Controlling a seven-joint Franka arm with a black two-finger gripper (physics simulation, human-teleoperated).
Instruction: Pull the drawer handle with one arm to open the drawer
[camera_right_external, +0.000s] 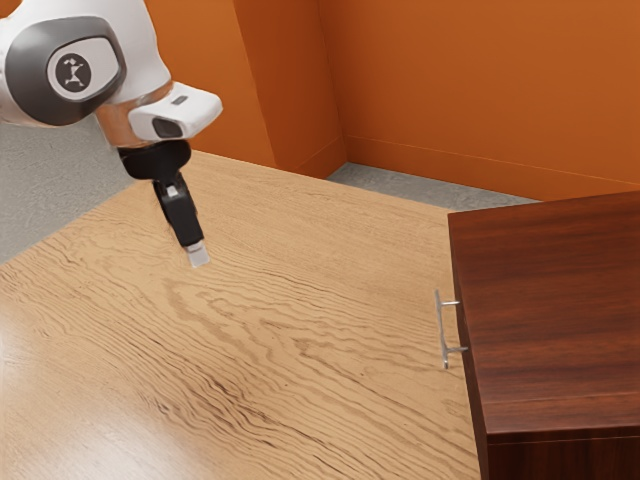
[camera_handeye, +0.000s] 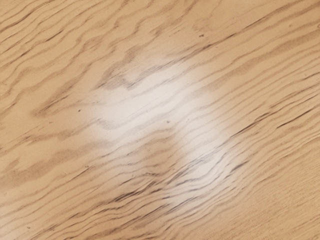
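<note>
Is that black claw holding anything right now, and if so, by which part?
Nothing is held. The gripper hangs above the wooden table, well apart from the drawer handle on the cabinet at the exterior view's right.

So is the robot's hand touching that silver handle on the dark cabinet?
No, the hand hangs above the wooden table, well apart from the handle.

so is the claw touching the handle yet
Apart. The exterior view shows the claw over the table, with a wide stretch of bare wood between it and the handle.
</note>
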